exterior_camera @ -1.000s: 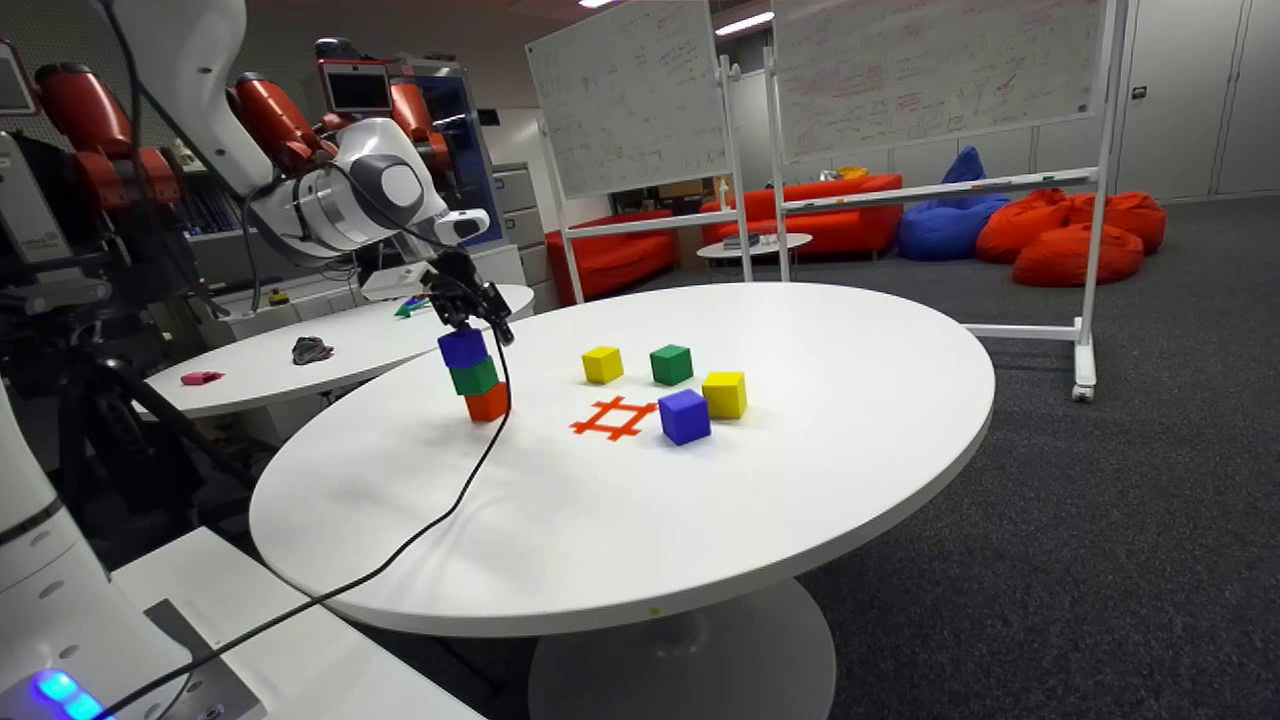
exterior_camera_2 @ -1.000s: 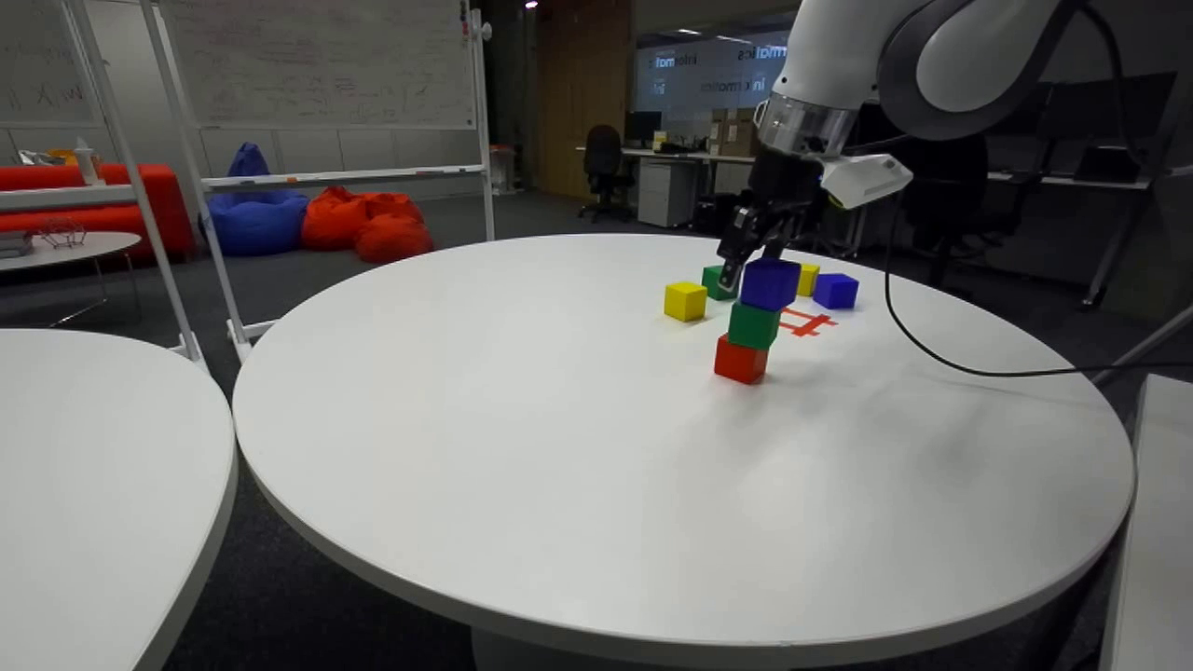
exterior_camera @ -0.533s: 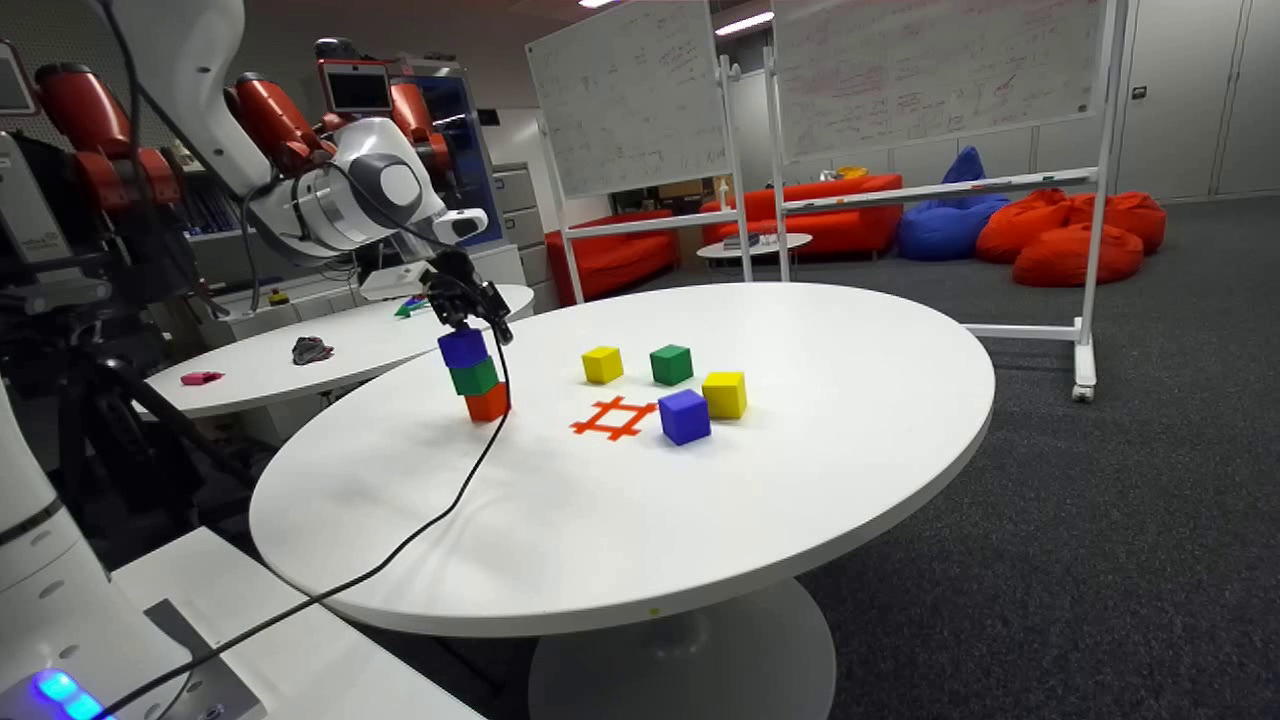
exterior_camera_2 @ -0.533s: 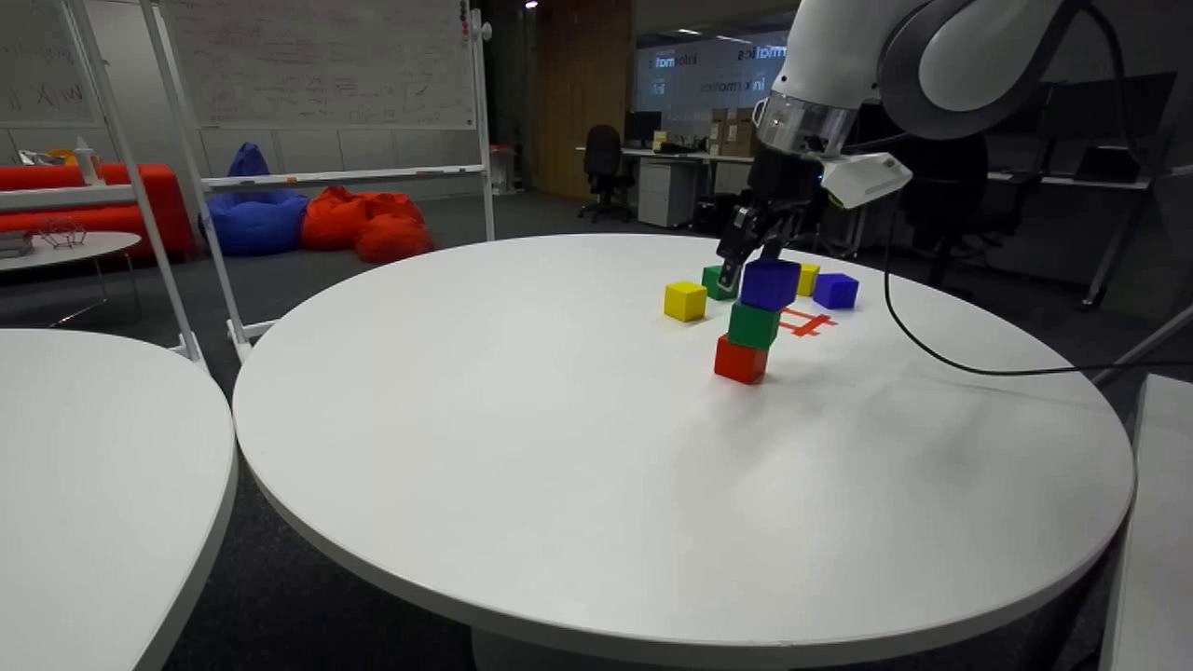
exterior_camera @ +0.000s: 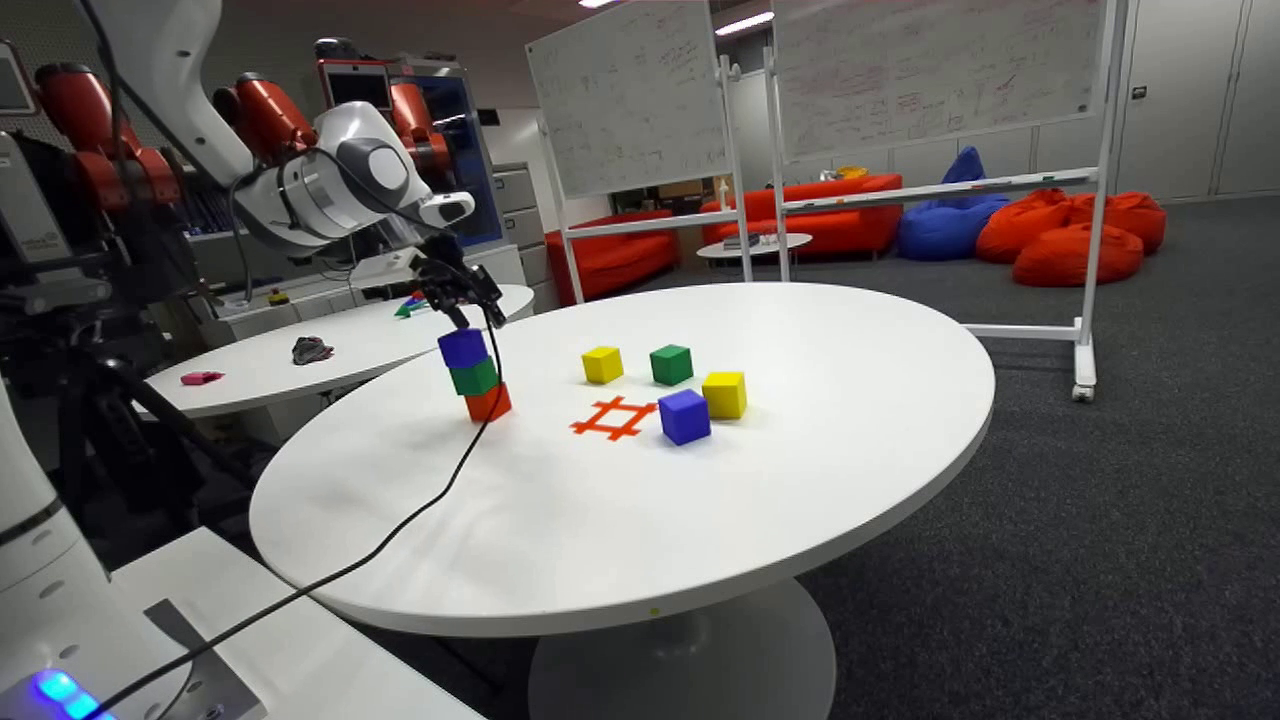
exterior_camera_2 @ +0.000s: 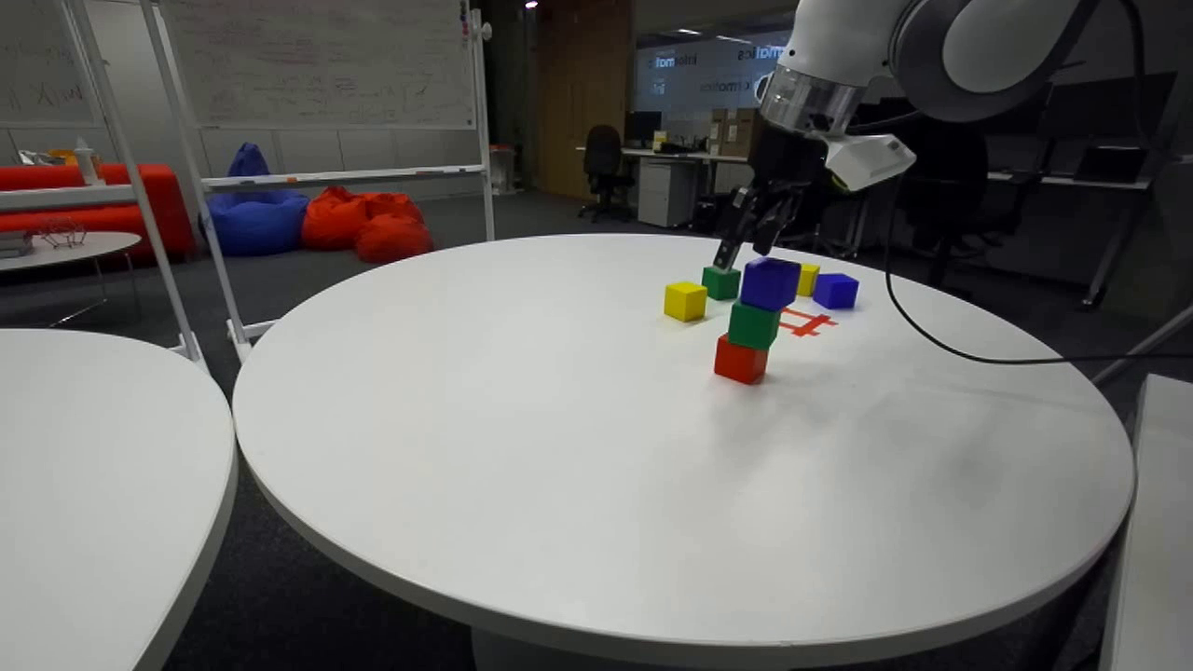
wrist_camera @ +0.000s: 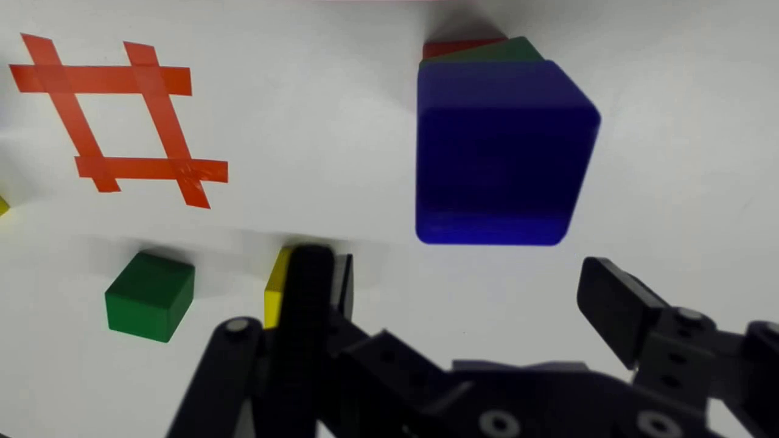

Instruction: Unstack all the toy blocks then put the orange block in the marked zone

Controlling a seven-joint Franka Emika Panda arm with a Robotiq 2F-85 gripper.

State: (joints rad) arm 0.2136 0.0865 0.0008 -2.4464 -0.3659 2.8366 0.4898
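A stack of three toy blocks stands on the round white table: a blue block [exterior_camera_2: 770,284] on top, a green block [exterior_camera_2: 752,325] under it and the orange block [exterior_camera_2: 741,360] at the bottom. The layers are slightly offset. My gripper [wrist_camera: 465,280] is open with nothing between its fingers. In both exterior views it hovers just above the blue block, apart from it. The marked zone [wrist_camera: 167,121] of red-orange tape lies bare beside the stack. Loose on the table are a yellow block [exterior_camera: 603,365], a green block [exterior_camera: 671,365], another yellow block [exterior_camera: 724,395] and a blue block [exterior_camera: 685,417].
A black cable [exterior_camera_2: 1025,362] hangs from the arm and, in an exterior view, crosses in front of the stack. A second white table [exterior_camera: 330,345] with small items stands close behind. Whiteboards [exterior_camera: 640,110] stand beyond the table.
Over the last half second my gripper has risen a little away from the top blue block, still open. The cable has shifted with the arm. All the blocks have stayed in place.
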